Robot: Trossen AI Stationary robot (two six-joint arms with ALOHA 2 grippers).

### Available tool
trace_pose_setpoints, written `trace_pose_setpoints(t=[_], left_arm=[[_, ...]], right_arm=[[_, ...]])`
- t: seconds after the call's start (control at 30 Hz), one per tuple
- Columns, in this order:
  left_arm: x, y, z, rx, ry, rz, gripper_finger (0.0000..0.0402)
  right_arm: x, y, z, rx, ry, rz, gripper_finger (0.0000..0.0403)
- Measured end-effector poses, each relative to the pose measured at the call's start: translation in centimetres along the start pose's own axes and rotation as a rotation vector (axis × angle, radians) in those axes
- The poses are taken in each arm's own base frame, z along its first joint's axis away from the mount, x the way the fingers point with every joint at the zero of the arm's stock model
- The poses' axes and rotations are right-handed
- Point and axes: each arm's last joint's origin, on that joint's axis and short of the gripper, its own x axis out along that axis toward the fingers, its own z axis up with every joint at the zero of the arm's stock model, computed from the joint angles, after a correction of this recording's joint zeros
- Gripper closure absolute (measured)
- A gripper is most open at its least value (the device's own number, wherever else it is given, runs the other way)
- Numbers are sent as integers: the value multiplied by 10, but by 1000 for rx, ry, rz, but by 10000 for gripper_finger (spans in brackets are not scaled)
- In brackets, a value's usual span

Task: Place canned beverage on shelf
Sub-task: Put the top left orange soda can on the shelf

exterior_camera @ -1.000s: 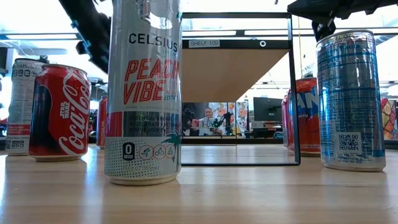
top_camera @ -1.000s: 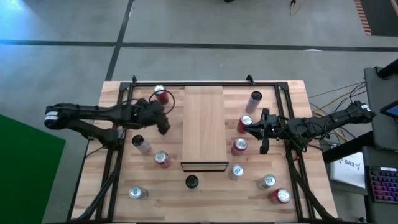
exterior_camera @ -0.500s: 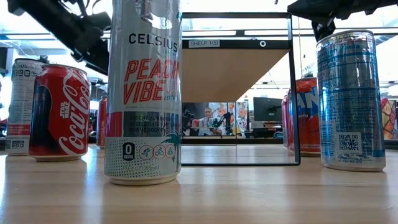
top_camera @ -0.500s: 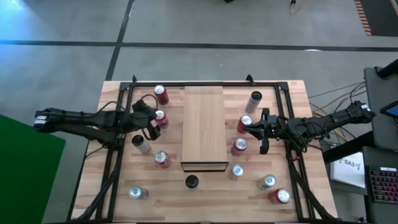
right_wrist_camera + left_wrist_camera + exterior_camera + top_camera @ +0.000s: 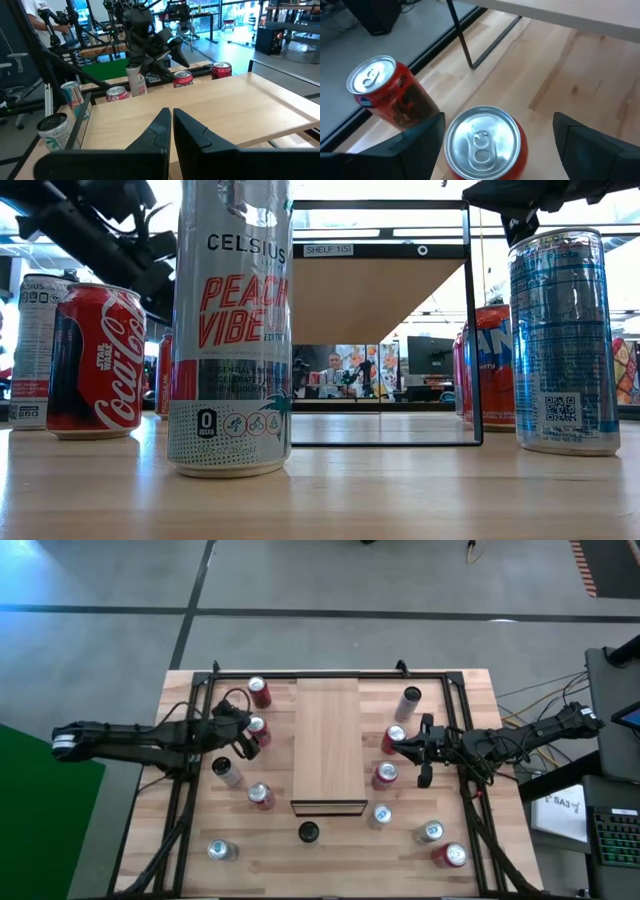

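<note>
The light wooden shelf (image 5: 327,745) stands raised in the middle of the table. My left gripper (image 5: 250,729) is open. Its two fingers (image 5: 422,145) stand on either side of an upright red can (image 5: 482,145), which rests on its base on the tabletop left of the shelf (image 5: 258,726). I see no touch. A second red can (image 5: 385,92) stands just beyond it, nearer the far edge (image 5: 259,691). My right gripper (image 5: 415,752) is shut and empty, level at the shelf's right side; it also shows in the right wrist view (image 5: 171,125).
Several more cans stand around the shelf: a tall silver one (image 5: 408,700), red ones (image 5: 395,737) (image 5: 384,775) under my right gripper, and others near the front edge (image 5: 428,832) (image 5: 222,850). A tall Celsius can (image 5: 232,330) stands in front of the shelf's black frame (image 5: 468,320).
My left gripper has drawn back toward the table's left edge and come down, uncovering the red can that now stands between its fingers. The cans and my right arm have kept still.
</note>
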Motion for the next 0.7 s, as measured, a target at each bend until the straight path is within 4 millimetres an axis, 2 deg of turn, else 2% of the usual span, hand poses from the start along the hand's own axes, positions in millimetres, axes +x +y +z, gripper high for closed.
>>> trace_pose_setpoints(t=[0.27, 0.47, 0.7], left_arm=[[6, -1, -11, -21, -23, -3, 70], [10, 0, -18, -18, -30, 64, 70], [11, -1, -16, -43, -68, 56, 70]], right_arm=[[0, 0, -1, -18, 13, -3, 392], [0, 0, -1, -18, 13, -2, 392], [0, 0, -1, -18, 13, -3, 392]])
